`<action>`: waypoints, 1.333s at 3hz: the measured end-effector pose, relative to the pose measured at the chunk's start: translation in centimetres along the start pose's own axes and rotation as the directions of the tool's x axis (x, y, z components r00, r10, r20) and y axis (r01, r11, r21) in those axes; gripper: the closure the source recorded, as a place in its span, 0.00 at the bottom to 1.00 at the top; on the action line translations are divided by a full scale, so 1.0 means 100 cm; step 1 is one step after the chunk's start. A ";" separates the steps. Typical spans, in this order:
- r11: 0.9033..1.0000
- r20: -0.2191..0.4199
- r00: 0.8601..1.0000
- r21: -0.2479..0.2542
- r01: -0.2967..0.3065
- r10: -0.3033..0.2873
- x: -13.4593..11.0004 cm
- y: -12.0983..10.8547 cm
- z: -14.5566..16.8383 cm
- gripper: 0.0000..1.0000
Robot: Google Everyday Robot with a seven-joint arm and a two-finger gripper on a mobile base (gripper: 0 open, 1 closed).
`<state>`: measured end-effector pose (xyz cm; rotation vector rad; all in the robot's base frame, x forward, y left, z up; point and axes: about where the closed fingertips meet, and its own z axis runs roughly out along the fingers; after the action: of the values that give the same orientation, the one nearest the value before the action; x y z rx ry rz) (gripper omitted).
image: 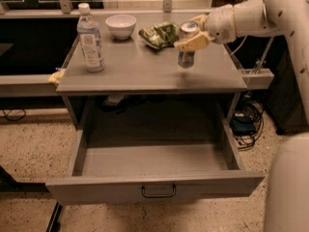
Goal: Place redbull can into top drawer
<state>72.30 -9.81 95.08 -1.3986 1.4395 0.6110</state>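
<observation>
The redbull can [186, 56] is a slim silver-and-blue can with a shiny top. My gripper [194, 35] is shut on its upper part and holds it just above the right side of the grey table top [145, 71]. The arm reaches in from the right. The top drawer [154, 178] stands pulled out wide below the table top, its inside bare, with a small dark wire handle [158, 192] on its front panel.
A clear water bottle [90, 40] with a white cap stands at the table's left. A white bowl [120, 25] and a green snack bag [158, 34] lie at the back. A yellow object [56, 76] sits at the left edge. Cables [244, 124] lie on the floor at right.
</observation>
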 end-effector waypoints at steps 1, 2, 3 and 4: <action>0.999 0.067 0.998 0.032 -0.009 0.006 -0.031 0.040 -0.048 1.00; 0.988 0.150 0.979 -0.088 -0.128 0.140 -0.026 0.109 -0.066 1.00; 0.974 0.134 0.972 -0.147 -0.174 0.194 -0.007 0.136 -0.055 1.00; 0.974 0.134 0.972 -0.148 -0.173 0.193 -0.008 0.136 -0.054 1.00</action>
<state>57.81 -11.41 94.02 -1.3026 1.4394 0.9274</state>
